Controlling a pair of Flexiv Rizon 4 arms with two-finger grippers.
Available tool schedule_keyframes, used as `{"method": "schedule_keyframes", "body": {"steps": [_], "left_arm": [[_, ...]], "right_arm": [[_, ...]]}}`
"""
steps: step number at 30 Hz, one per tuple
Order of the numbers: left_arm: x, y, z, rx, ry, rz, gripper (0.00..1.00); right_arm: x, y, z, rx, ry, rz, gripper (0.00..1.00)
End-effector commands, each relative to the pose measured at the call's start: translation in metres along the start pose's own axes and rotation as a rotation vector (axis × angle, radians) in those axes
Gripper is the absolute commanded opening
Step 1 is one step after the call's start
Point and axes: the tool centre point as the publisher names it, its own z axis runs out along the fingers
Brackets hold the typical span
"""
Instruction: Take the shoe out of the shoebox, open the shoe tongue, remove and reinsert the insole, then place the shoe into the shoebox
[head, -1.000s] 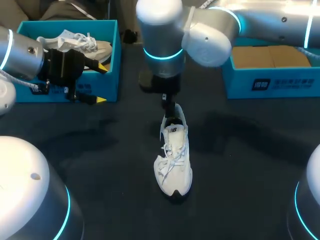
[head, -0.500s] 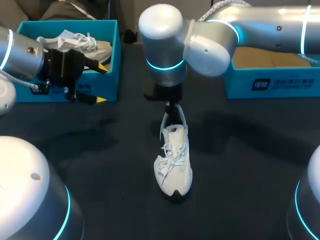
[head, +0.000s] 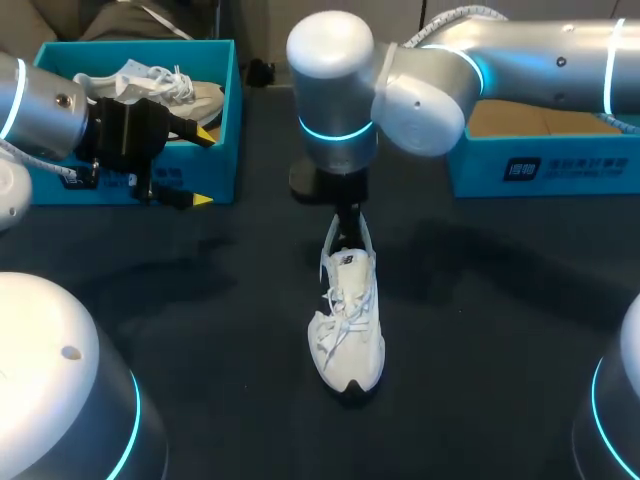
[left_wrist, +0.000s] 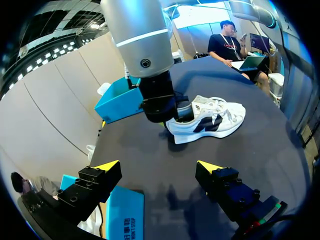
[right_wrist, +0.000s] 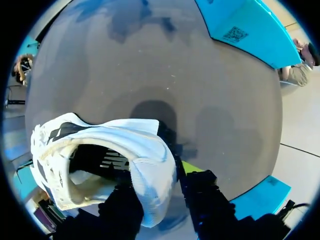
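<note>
White mesh and smooth synthetic panels make up the shoe, which stands upright on its sole in the middle of the dark, matte desk, out of either box. Its long axis runs straight away from the robot, with the rounded toe nearest and the heel farthest. The right arm reaches in over that far end, and the right jaws come down on the padded heel collar. One finger sits inside the opening and the other behind the heel, and they appear to pinch the soft wall between them. The left jaws hang well apart from the shoe, off to its left and just in front of the teal left shoebox. They stand wide, yellow tips far apart and nothing between them. With the heel pinned, I judge lifting the shoe by it to be the next step. The tongue lies just toeward of the right jaws, under loose, floppy laces, so the free left arm would have to cross to it. A second shoe lies in the left shoebox, while the rigid teal right shoebox shows brown card inside.
</note>
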Motion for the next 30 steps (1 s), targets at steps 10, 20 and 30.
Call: {"method": "schedule_keyframes", "body": {"steps": [10, 20, 30], "left_arm": [[0.000, 0.000, 0.000, -0.002, 0.001, 0.000, 1.00], [0.000, 0.000, 0.000, -0.002, 0.001, 0.000, 1.00], [0.000, 0.000, 0.000, -0.002, 0.001, 0.000, 1.00]], "right_arm": [[0.002, 0.003, -0.004, 0.000, -0.010, 0.058, 0.00], [-0.005, -0.008, -0.076, -0.025, -0.020, 0.054, 0.00], [-0.015, -0.025, -0.138, 0.007, 0.008, 0.024, 0.00]]}}
